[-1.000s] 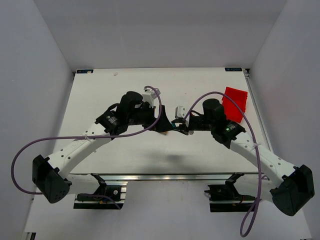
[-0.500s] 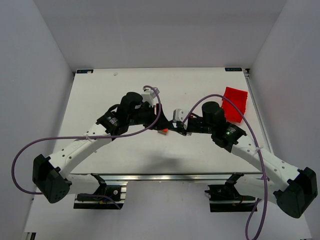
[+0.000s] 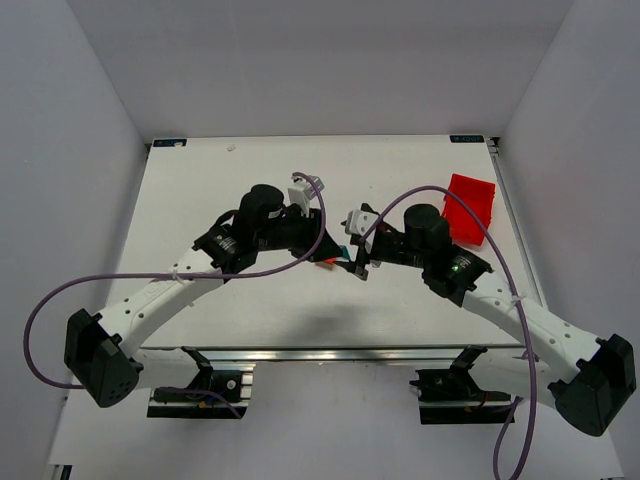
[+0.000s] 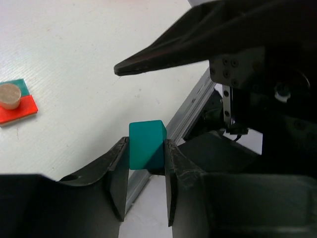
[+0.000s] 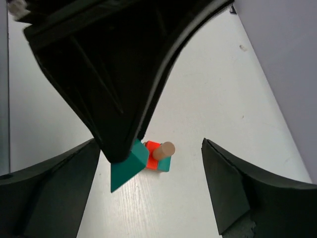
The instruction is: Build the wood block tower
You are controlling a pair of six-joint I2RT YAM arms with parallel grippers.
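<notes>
Moved: over the last second my left gripper (image 4: pixel 146 151) has closed from wide open onto the teal wedge (image 4: pixel 146 136), and my right gripper (image 5: pixel 150 141) has let go and sprung wide.
Left arm: I reach from the near-left corner, forearm sweeping up and right across the counter (image 3: pixel 250 170). The elbow is raised over the middle and the wrist is turned right toward the centre.
Right arm: it mirrors the left, rising from the near-right corner, with the wrist pointing left so that both grippers meet at mid-counter.
Left gripper: it is clenched on the teal wedge, with one finger pressed flat against each side.
Right gripper: it is released, the jaws spread far apart with nothing gripped. My left gripper's dark finger fills the space between them in the right wrist view.
Teal wedge: it sits at the tip of my left gripper, in the air just right of the stack. It does not touch the counter.
Wood block tower (image 5: pixel 157 154): the base sits at mid-counter, just beside both grippers. It is a red block (image 4: pixel 20 110) with a teal flat piece (image 4: pixel 17 85) against it and a tan round piece (image 4: pixel 10 95) upright on top.
Red bin (image 3: pixel 469 208): it stands at the counter's right side, well apart from the stack.
</notes>
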